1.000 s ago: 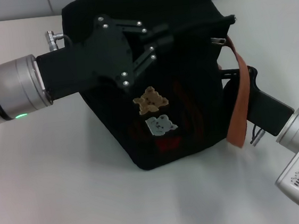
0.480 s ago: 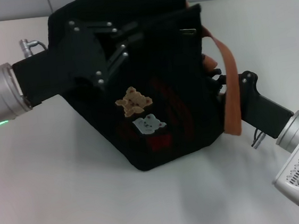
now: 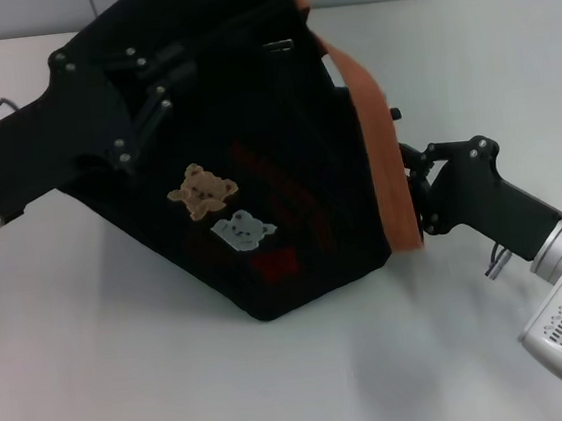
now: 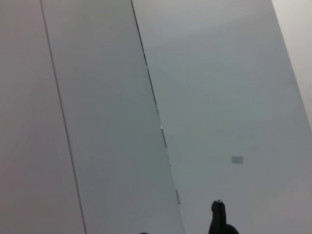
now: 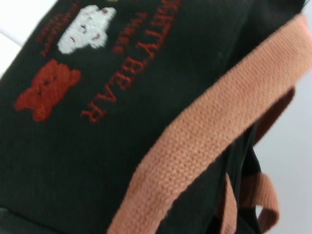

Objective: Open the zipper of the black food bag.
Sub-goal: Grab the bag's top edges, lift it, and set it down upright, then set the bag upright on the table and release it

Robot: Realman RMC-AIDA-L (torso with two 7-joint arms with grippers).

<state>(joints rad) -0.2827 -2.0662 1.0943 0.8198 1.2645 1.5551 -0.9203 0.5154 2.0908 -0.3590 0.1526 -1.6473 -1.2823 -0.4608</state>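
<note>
Between both grippers, tilted black food bag [image 3: 257, 173] on white table [image 3: 129, 387].

A white table [image 3: 129, 387] is seen spreading across the whole scene. The black food bag [image 3: 275, 151] is set on it near the middle, toward the far side, tilted so that only its lower near corner is rested on the surface.

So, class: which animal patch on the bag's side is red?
The lowest patch on the black food bag; above it are a tan bear and a white animal.
</note>
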